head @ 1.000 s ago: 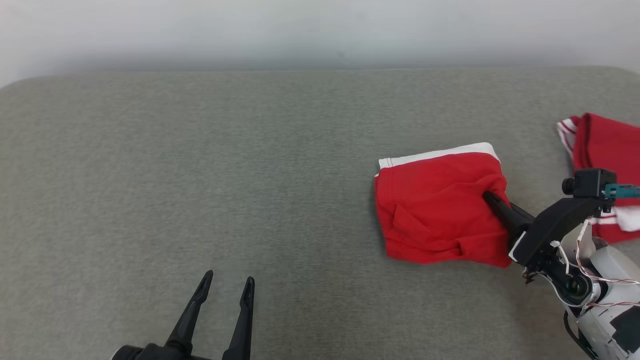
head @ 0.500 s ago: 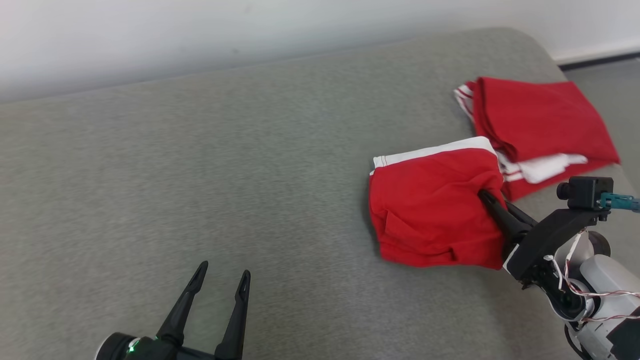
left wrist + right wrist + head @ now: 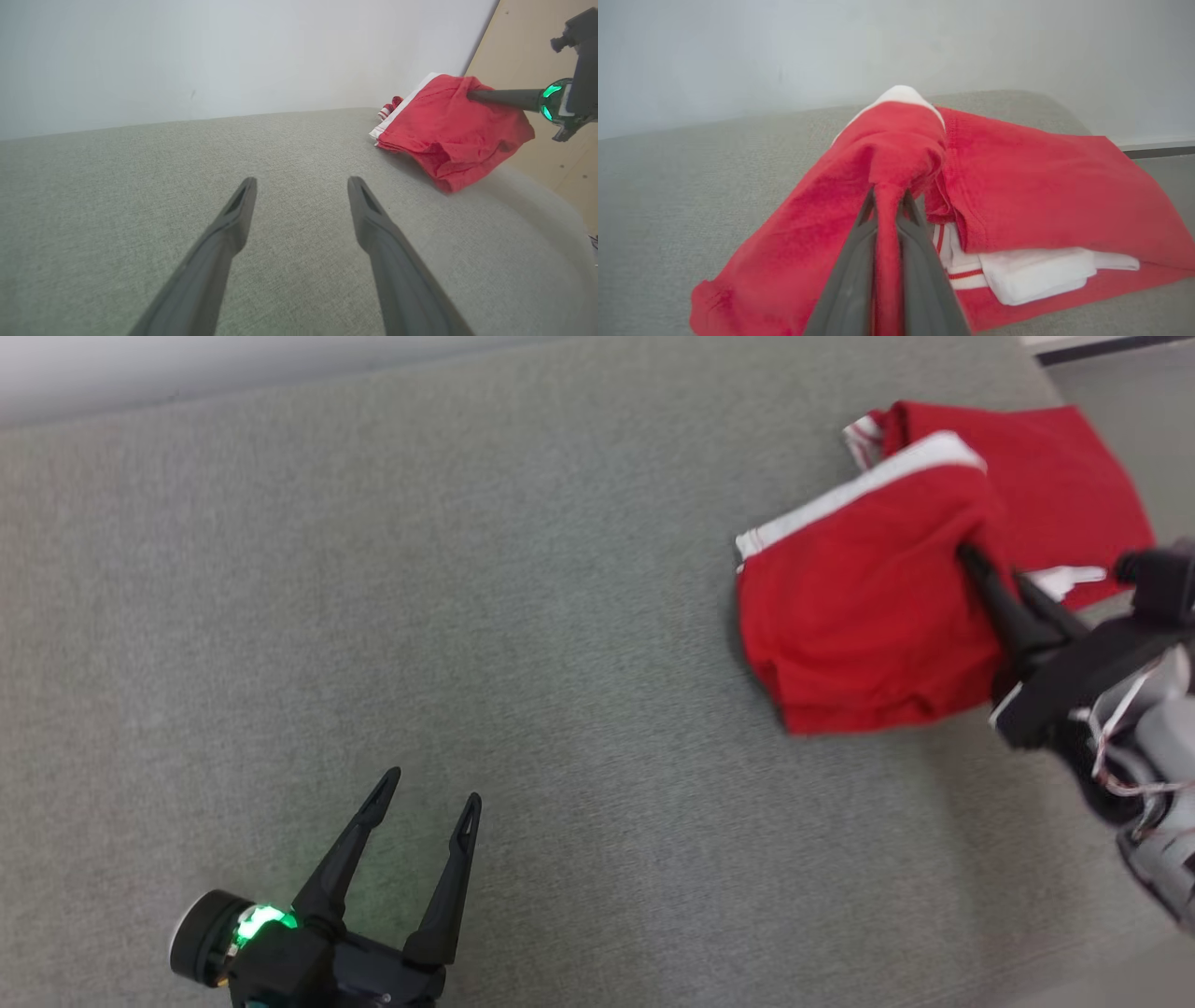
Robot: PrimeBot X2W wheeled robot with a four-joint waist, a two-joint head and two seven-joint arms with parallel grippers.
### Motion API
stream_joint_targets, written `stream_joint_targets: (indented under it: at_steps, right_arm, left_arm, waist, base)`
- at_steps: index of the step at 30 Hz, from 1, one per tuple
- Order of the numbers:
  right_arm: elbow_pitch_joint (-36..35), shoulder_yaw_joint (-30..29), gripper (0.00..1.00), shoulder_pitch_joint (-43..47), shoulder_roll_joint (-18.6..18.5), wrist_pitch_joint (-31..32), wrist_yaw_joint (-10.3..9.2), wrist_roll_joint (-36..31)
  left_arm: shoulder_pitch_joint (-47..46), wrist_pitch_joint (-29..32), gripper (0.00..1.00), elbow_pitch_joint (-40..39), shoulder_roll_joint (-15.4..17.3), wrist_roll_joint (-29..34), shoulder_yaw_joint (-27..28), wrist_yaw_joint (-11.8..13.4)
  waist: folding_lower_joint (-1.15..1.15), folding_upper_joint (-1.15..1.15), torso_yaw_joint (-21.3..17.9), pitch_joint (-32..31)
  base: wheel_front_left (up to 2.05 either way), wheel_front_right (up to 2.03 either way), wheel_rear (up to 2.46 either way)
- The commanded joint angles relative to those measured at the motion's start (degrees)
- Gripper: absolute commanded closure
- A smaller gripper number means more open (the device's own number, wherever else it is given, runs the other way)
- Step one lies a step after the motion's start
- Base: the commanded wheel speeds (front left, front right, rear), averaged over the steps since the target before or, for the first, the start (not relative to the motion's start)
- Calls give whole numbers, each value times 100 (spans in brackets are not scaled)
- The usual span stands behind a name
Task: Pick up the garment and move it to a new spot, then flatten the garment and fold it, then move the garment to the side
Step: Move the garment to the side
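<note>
The garment (image 3: 859,607) is a folded red piece with a white band along its far edge. My right gripper (image 3: 971,560) is shut on its right side, and the cloth hangs lifted from the fingers (image 3: 887,205) while its left part drags on the grey surface. From the left wrist view the garment (image 3: 448,126) hangs off the right gripper's fingers (image 3: 500,97) at the upper right. My left gripper (image 3: 428,798) stands open at the lower left, far from the garment, with nothing between its fingers (image 3: 233,219).
A second folded red and white garment (image 3: 1074,476) lies at the surface's far right end, just behind the held one, also seen as the folded pile (image 3: 1045,205). The grey padded surface (image 3: 467,616) ends near a pale wall (image 3: 233,56); floor shows past its right edge.
The head camera has turned to the right and down. My right gripper has carried the garment up and right, so it now overlaps the second folded pile. The left gripper stays open.
</note>
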Motion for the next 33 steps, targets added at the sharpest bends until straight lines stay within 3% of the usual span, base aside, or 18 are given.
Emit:
stream_joint_targets:
  at_steps: [1, 18, 25, 32, 33]
  right_arm:
    - [25, 19, 100, -181, -104, -11, -16, -36]
    - [502, -306, 100, -1019, -1363, 429, -16, -335]
    - [986, -511, 100, -1089, -1489, 477, -16, -751]
    - [1636, -844, 100, -1244, -1372, 348, -16, -1396]
    - [1772, -924, 75, -1262, -1326, 286, -16, -1492]
  left_arm:
    - [-113, -16, 0, -30, 42, -36, -21, 3]
    - [-555, -15, 0, -213, 282, -174, -46, 3]
    - [-668, -16, 0, -217, 375, -187, -52, 3]
    - [-680, -15, 0, -223, 409, -194, -74, 3]
    - [-687, -16, 0, -214, 404, -191, -82, 3]
  waist:
    - [-1, 0, 215, 296]
    - [-1, 0, 613, 945]
    - [-1, 0, 725, 1066]
    - [-1, 0, 779, 1065]
    - [-1, 0, 788, 1052]
  base:
    - [0, 0, 0]
    - [0, 0, 0]
    - [0, 0, 0]
    - [0, 0, 0]
    - [0, 0, 0]
